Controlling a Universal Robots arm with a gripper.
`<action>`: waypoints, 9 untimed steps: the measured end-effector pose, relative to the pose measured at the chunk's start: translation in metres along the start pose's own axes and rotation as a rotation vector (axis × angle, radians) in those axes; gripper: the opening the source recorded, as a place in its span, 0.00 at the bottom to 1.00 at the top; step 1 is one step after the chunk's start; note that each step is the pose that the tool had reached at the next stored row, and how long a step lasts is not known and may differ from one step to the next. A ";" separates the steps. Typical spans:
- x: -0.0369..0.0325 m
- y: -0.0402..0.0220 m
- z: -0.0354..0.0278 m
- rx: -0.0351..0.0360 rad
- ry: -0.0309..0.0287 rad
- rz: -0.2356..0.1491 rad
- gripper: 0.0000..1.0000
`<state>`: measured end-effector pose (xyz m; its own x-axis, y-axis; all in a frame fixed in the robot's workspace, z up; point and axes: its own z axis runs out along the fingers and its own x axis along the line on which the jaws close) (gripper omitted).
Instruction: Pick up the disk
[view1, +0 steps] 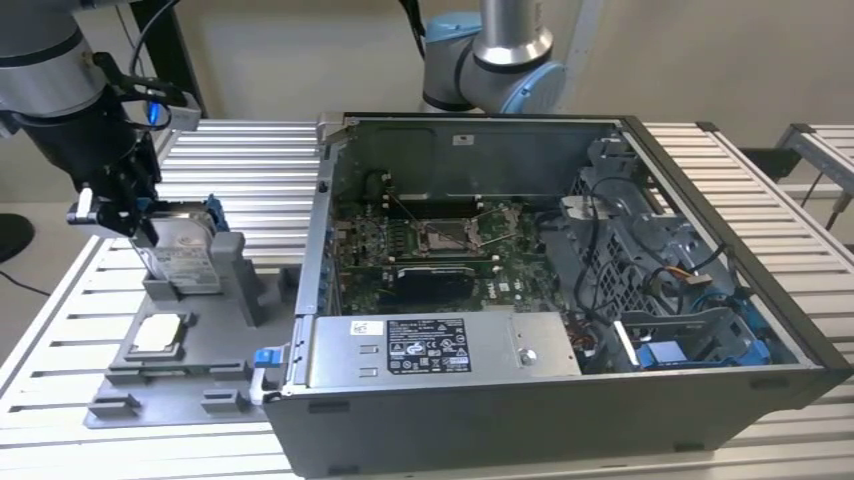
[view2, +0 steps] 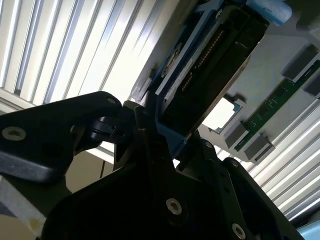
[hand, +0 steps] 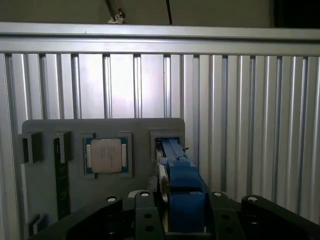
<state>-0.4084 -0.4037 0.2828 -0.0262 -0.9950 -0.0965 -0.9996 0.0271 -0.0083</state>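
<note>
The open computer case (view1: 561, 425) sits on a slatted aluminium table (view1: 767, 190); everything of the task lies off the case's side wall, towards the exterior view's left of it. There the gripper (view1: 131, 212) comes down from a dark arm and is clenched on the disk (view1: 182, 248); in the first wrist view its black fingers (hand: 146, 212) press on either side of the blue carrier frame (hand: 184, 192), with no gap to be seen. The disk stands on edge, its silver face with the white label turned roughly towards the exterior camera; it is tilted a little off upright. Its lower end reaches into the slot of a grey holder (view1: 230, 268) just beside the case wall; whether it rests on the slot floor or hangs free of it cannot be told.

The holder rises from a flat grey fixture plate (view1: 167, 402) that lies against the same side of the case; on the plate, nearer the case's front corner than the disk, a small square silver chip (view1: 158, 333) lies flat in its own recess, apart from the disk. In the second wrist view a green memory stick (view2: 279, 102) lies on the plate past the chip.

Inside the case a long silver box with a black label (view1: 427, 345) runs along the front wall; a green circuit board (view1: 441, 240) lies behind it. A second arm (view1: 505, 62) stands behind the case's rear wall.
</note>
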 end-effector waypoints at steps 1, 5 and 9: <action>0.0000 0.0000 0.0000 0.0000 0.0001 0.000 0.00; -0.0002 0.0000 -0.0017 -0.0001 0.0002 0.000 0.00; -0.0005 0.0000 -0.0044 0.0001 0.0001 0.000 0.00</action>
<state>-0.4084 -0.4037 0.2872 -0.0262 -0.9950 -0.0964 -0.9996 0.0272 -0.0084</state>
